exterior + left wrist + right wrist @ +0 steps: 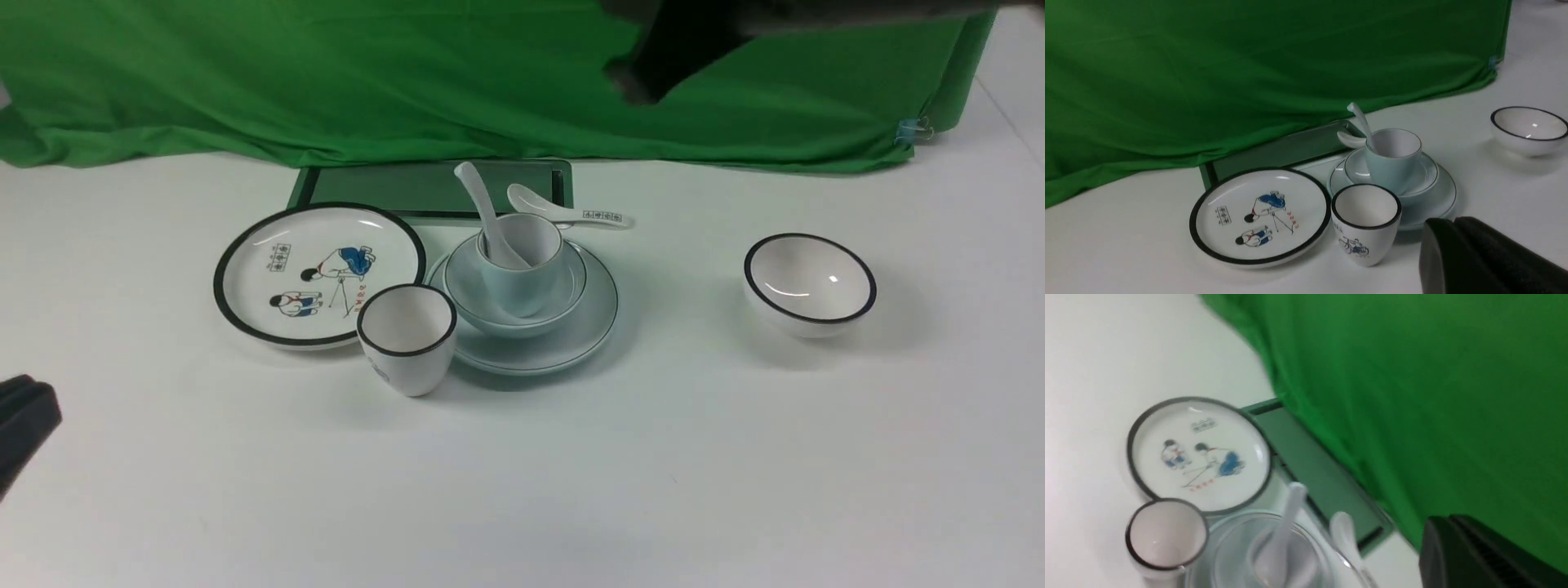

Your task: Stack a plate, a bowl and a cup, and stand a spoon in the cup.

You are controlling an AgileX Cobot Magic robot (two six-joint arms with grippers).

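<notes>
Centre frame, the spoon (487, 214) stood in the cup (522, 282) on the bowl (467, 287) and plate (589, 322), so stacking looked done; the left gripper (28, 418) and right gripper (645, 77), closed and empty, needed only to retreat.

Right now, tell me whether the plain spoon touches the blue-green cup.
Touching. Front view: plain spoon stands in the blue-green cup, leaning on its rim.

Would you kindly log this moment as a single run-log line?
stack: cup in bowl on plate | spoon: standing in cup | left claw: shut, empty | right claw: shut, empty | status: looks complete
</notes>
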